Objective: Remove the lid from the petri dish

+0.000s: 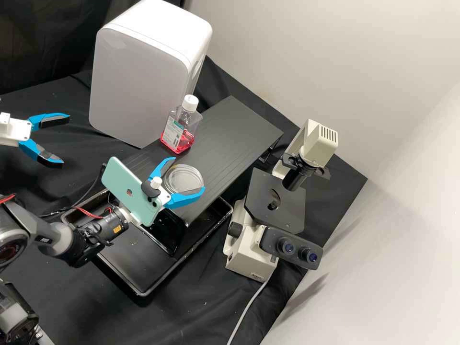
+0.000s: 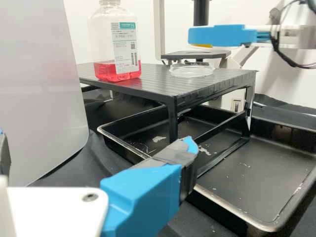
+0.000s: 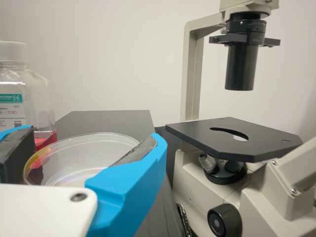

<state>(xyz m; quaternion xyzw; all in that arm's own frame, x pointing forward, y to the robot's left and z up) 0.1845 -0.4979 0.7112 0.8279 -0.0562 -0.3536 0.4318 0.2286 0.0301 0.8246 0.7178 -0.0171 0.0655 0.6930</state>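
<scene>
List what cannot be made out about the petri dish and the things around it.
- Seam around the petri dish: too small in the high view, clear on clear.
- Dish rim, right wrist view: near right part covered by the right tool.
- Cap of the culture flask, left wrist view: cut off by the top edge.

We see a clear, glossy round plastic petri dish (image 1: 183, 177), a matt, ribbed black platform (image 1: 235, 134) and soft black cloth (image 1: 215, 297).

The black desk (image 1: 201, 306) carries a white box (image 1: 143, 72) far left, a tray (image 1: 139, 268) near, and a microscope (image 1: 273, 225) right.
</scene>
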